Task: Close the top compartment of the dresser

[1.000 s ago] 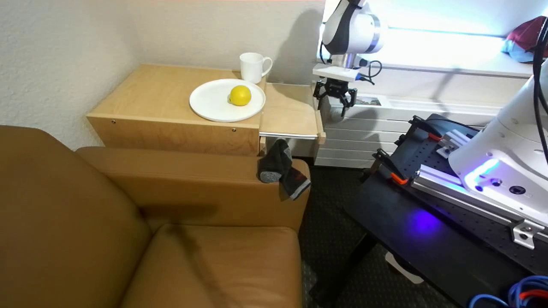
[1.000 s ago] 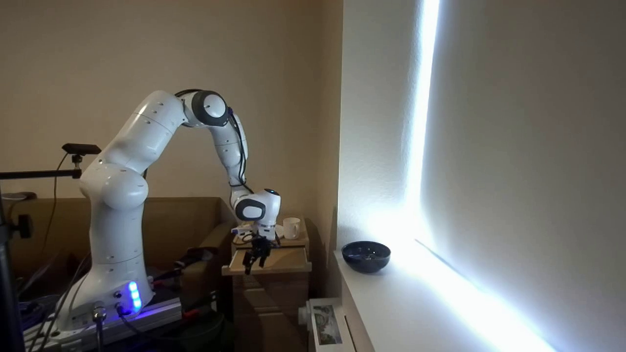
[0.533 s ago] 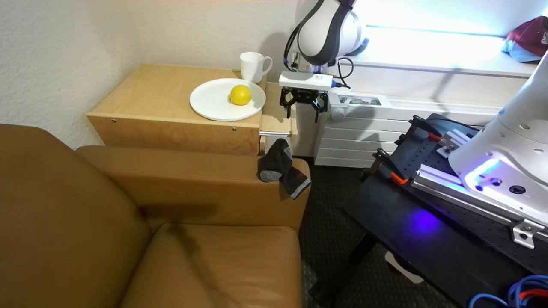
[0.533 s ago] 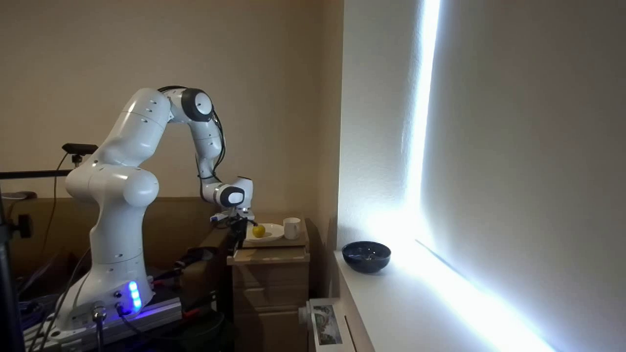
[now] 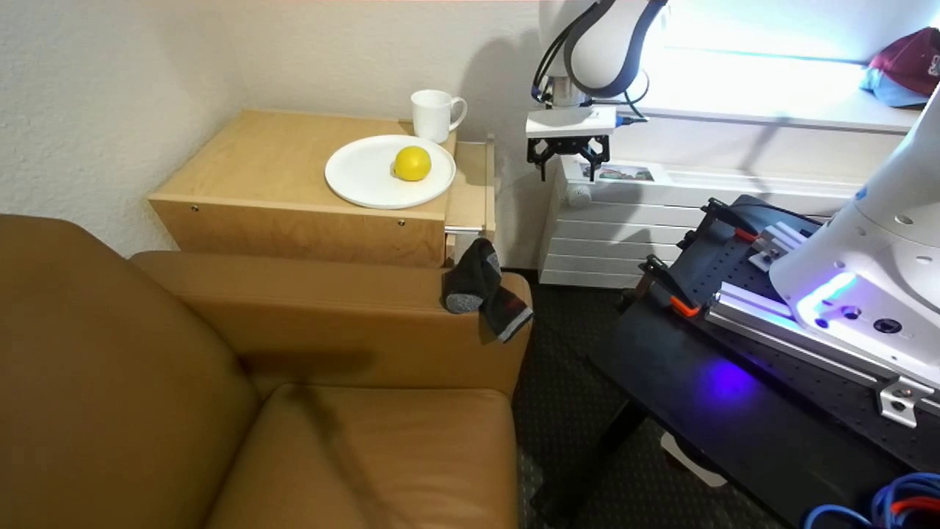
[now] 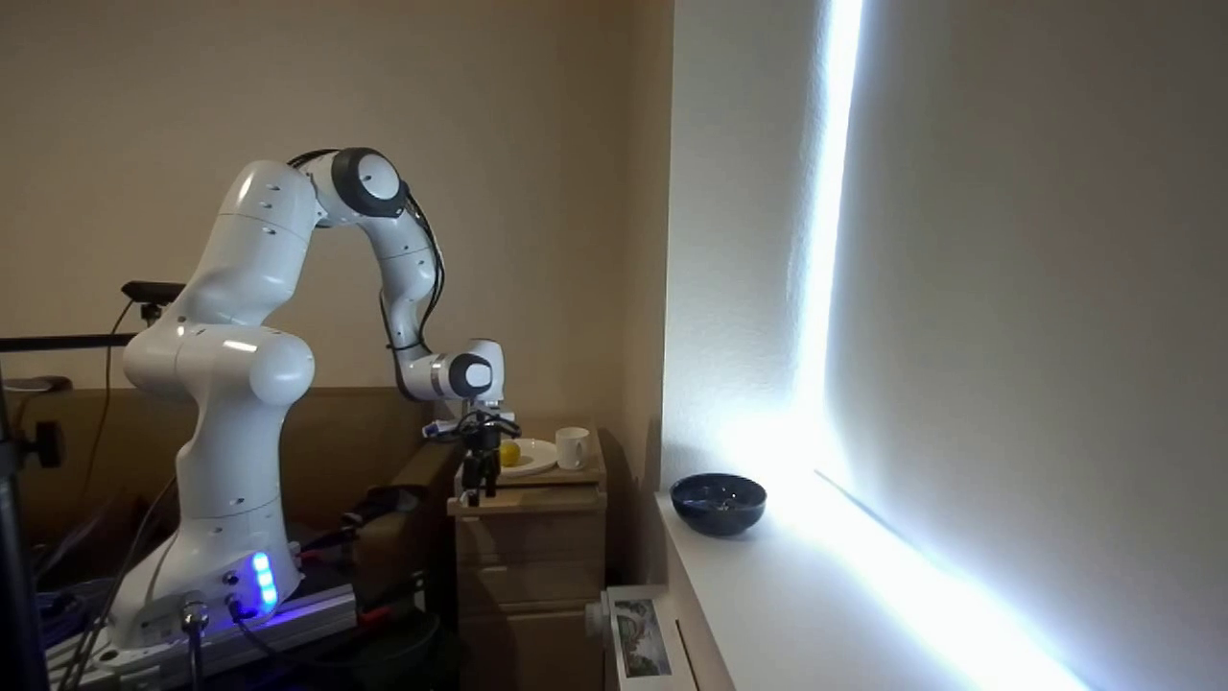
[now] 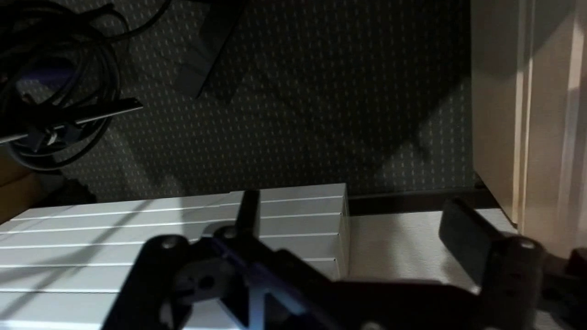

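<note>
The dresser [image 5: 272,143] of light tan wood stands against the wall; it also shows in an exterior view [image 6: 532,595] and at the right edge of the wrist view [image 7: 497,114]. Its top compartment [image 5: 468,195] sticks out a short way on the side facing the radiator; its front panel also shows in an exterior view [image 6: 561,501]. My gripper [image 5: 568,175] is open and empty, in the air away from the compartment's front panel and not touching it. In the wrist view the gripper [image 7: 353,215] has its fingers wide apart with nothing between them.
A white plate [image 5: 356,176] with a yellow fruit [image 5: 413,163] and a white mug [image 5: 432,117] stand on the dresser. A sock [image 5: 474,275] lies on the sofa arm [image 5: 330,286]. A radiator [image 5: 602,242] is below the gripper. A dark bowl [image 6: 719,504] sits on the sill.
The compartment has slid in toward the dresser, from far out to a short way out. My gripper moved toward the dresser, then back away from it and up.
</note>
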Controlling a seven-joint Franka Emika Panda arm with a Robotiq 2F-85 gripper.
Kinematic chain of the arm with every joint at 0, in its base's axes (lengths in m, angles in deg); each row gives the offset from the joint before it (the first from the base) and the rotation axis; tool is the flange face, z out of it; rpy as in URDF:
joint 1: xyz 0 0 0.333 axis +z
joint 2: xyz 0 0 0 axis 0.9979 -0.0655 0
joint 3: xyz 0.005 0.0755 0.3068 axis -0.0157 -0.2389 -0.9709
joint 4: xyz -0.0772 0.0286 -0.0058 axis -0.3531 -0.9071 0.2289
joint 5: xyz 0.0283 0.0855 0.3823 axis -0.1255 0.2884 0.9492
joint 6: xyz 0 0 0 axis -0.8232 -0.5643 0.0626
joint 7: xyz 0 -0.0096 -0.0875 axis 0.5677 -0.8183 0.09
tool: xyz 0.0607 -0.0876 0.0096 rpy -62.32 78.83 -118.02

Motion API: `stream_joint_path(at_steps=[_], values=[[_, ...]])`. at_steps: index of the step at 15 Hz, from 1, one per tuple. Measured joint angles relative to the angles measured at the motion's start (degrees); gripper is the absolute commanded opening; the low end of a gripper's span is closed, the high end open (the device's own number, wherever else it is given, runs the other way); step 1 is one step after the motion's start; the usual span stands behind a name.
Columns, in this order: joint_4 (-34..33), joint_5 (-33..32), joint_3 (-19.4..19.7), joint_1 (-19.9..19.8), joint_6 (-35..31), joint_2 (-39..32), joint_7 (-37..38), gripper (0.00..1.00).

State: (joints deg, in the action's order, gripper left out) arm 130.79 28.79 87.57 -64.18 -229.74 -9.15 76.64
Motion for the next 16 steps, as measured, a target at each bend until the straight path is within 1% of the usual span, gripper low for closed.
stream_joint_path(at_steps=[5, 9, 13, 14, 16], values=[[-0.59, 0.17, -1.37, -0.7, -0.05, -0.96, 1.65, 1.0], [-4.18, 1.29, -3.81, -1.6, -1.02, -5.43, 6.33, 1.0], [-8.72, 2.83, -4.75, -1.79, -1.7, -10.76, 10.26, 1.0], [-9.65, 4.3, -5.52, -2.38, -1.64, -11.76, 10.21, 1.0], [-10.69, 7.66, -8.34, -5.13, -1.62, -12.47, 8.38, 1.0]])
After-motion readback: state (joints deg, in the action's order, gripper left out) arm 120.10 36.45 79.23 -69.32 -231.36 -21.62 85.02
